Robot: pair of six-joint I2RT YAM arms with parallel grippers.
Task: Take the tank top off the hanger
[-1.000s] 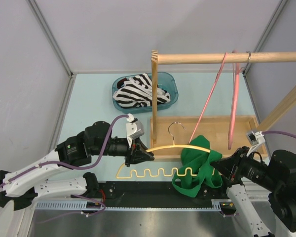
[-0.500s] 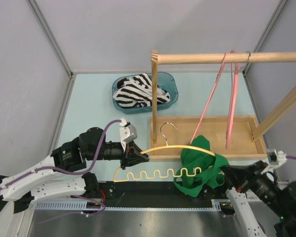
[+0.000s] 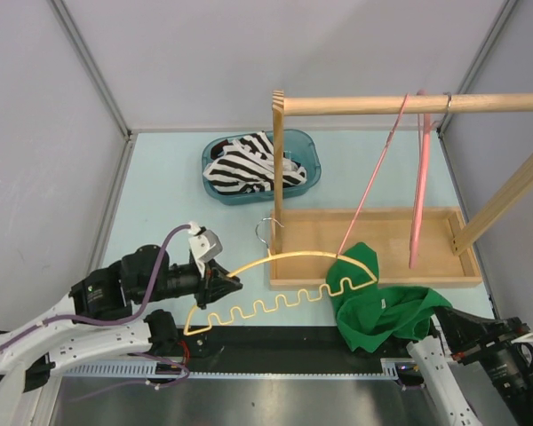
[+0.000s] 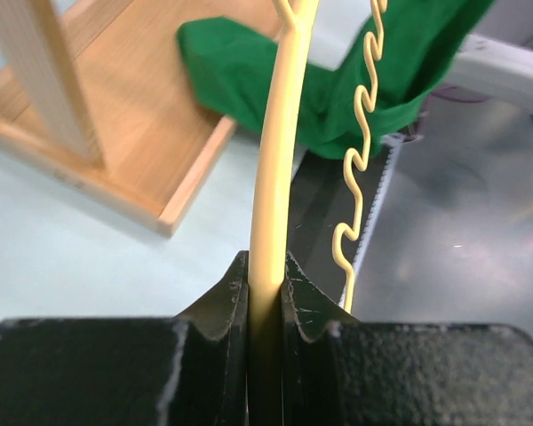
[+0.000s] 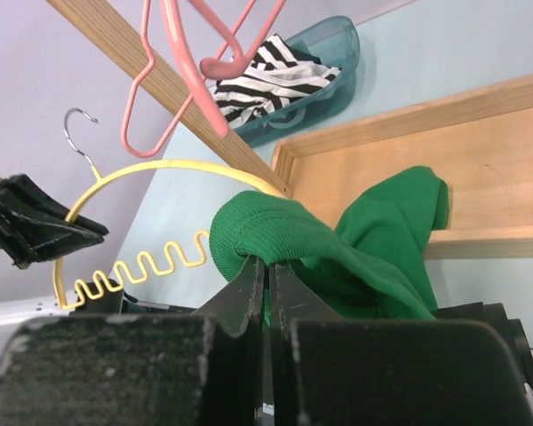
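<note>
Left gripper [image 4: 266, 271] clamps the yellow hanger [image 3: 289, 258]; right gripper [image 5: 266, 266] pinches the green tank top [image 3: 382, 309], already off the hanger. No more pulling needed.

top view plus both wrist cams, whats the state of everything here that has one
left claw, shut on yellow hanger
right claw, shut on green tank top
yellow hanger, tilted, right end bare
green tank top, bunched, off the yellow hanger
pink hangers, hung on wooden rail, bare
teal bin, holding striped cloth
</note>
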